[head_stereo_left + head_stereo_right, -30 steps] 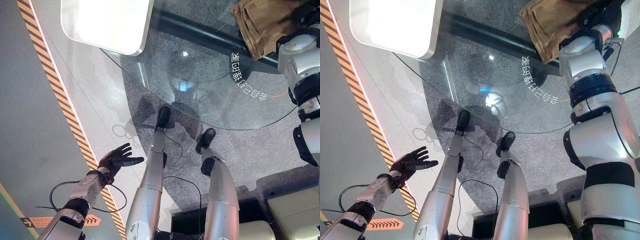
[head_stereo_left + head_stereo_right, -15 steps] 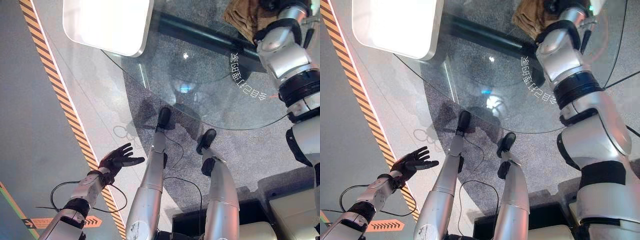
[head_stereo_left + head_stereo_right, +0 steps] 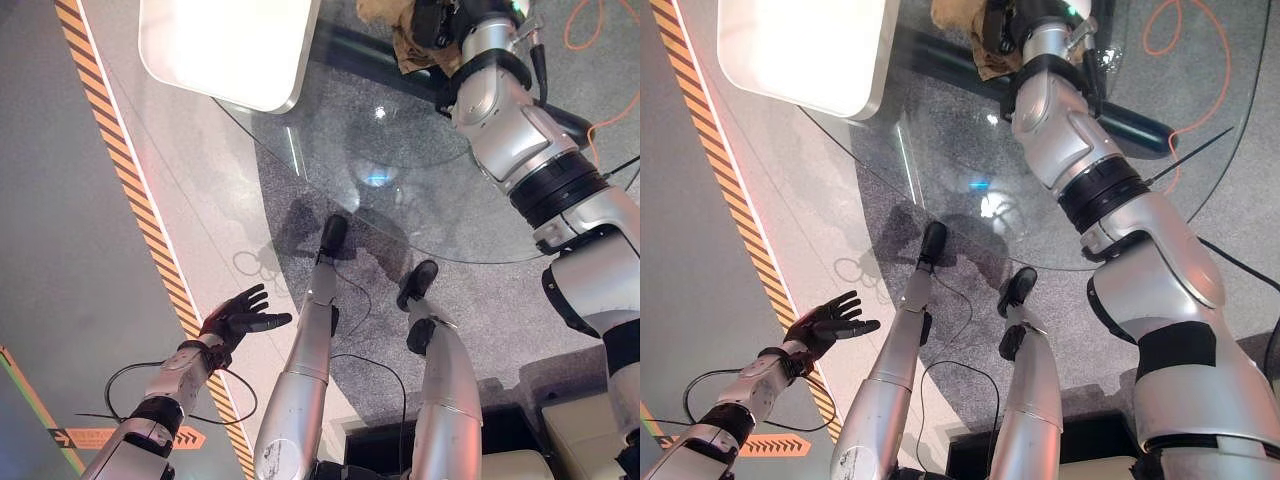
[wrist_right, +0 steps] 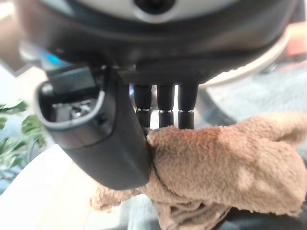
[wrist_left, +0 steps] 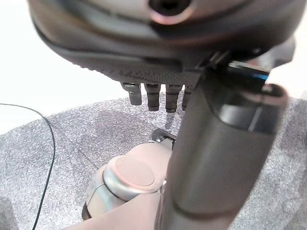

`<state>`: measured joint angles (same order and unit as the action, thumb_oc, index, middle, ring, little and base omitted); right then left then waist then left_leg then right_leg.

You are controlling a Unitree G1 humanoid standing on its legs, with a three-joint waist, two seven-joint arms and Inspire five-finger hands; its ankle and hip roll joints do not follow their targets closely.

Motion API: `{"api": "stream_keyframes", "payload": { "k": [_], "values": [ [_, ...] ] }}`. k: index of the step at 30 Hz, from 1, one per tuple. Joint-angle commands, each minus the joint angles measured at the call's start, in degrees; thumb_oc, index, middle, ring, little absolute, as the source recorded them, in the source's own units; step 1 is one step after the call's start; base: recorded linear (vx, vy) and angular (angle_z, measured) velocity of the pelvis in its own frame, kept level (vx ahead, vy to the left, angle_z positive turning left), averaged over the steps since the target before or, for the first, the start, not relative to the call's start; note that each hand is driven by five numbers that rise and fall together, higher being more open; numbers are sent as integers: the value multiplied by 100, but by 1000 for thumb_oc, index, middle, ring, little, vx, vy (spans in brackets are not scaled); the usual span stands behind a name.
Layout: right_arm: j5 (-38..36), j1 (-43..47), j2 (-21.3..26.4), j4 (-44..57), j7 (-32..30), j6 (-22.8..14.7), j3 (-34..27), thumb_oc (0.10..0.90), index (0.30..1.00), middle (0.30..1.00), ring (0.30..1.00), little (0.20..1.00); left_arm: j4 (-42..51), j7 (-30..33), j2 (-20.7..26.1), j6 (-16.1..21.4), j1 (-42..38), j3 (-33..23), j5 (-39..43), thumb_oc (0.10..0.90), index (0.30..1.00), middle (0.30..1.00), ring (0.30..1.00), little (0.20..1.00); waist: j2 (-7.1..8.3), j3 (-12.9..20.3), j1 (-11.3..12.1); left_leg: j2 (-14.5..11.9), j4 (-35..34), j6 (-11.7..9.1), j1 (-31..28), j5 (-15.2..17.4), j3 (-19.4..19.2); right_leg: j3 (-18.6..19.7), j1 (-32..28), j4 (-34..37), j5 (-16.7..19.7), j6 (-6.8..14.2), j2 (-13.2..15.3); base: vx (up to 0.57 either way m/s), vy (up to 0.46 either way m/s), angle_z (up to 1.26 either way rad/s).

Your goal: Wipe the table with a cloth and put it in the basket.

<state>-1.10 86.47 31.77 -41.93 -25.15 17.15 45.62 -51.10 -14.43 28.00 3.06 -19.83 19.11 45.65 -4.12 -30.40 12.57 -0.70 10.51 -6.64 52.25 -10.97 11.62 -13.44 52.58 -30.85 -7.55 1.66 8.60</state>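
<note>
Right hand [image 3: 432,22] grips the tan cloth [image 4: 225,163] on the far part of the round glass desk [image 3: 330,140].
Fingers curl around the cloth. Left hand [image 3: 238,315] hangs with straight fingers above grey floor [image 3: 50,250], beside the orange-black striped line [image 3: 130,190].

An orange-and-black striped line [image 3: 128,190] runs along the floor and passes beside the left hand [image 3: 232,318]. Back past that hand's wrist, away from the fingertips, an orange arrow mark [image 3: 100,437] lies on the smooth grey floor [image 3: 50,250]. Ahead of the fingertips spreads grey speckled carpet [image 3: 500,310]. Far beyond them sits a white panel with rounded corners [image 3: 225,50]. To the right of the right hand [image 3: 1002,22], an orange cable [image 3: 1170,45] loops on the carpet. On that hand's thumb side, green leaves [image 4: 13,120] show.
</note>
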Motion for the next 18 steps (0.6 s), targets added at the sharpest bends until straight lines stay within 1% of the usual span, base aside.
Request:
{"api": "stream_keyframes", "payload": {
  "k": [1, 6, 8, 12, 14, 18],
  "values": [
    [247, 117, -202, 768, 128, -331, 228, 100, 300, 300, 300, 200, -242, 41, -110, 66, 307, 34, -250, 800, 900, 900, 900, 900, 19, 61, 91, 581, 708, 657, -162, 843, -464, 49, -477, 1341, 826, 188, -257, 0, 0, 0],
    [319, -94, -368, 1056, 482, -292, 193, 100, 300, 300, 300, 200, -189, 217, -137, 124, 239, -2, -211, 800, 900, 900, 900, 900, 5, 61, 83, 593, 724, 655, -132, 824, -464, 69, -436, 1306, 821, 183, -265, 0, 0, 0],
    [323, -149, -388, 1133, 528, -276, 172, 100, 300, 300, 300, 200, -184, 261, -128, 128, 208, -25, -206, 800, 900, 900, 900, 900, 9, 61, 73, 598, 723, 656, -136, 818, -464, 77, -433, 1305, 822, 181, -270, 0, 0, 0],
    [314, -266, -477, 1202, 576, -256, 132, 100, 300, 300, 300, 200, -130, 497, -119, 290, 121, -86, -58, 800, 900, 900, 900, 900, 17, 61, 58, 591, 742, 649, -129, 810, -466, 101, -416, 1263, 809, 173, -286, 0, 0, 0],
    [262, -307, -509, 1210, 571, -232, 107, 100, 300, 300, 300, 200, -79, 640, -97, 404, 59, -165, 176, 800, 900, 900, 900, 900, 29, 61, 51, 586, 739, 644, -145, 810, -466, 112, -428, 1250, 795, 163, -301, 0, 0, 0],
    [132, -454, -511, 1173, 493, -303, 4, 100, 300, 300, 300, 200, 105, 1021, -52, 710, -133, -396, 513, 800, 900, 900, 900, 900, 69, 61, 32, 584, 727, 643, -144, 805, -452, 122, -413, 1234, 790, 161, -324, 2, -47, 1]
  ]
}}
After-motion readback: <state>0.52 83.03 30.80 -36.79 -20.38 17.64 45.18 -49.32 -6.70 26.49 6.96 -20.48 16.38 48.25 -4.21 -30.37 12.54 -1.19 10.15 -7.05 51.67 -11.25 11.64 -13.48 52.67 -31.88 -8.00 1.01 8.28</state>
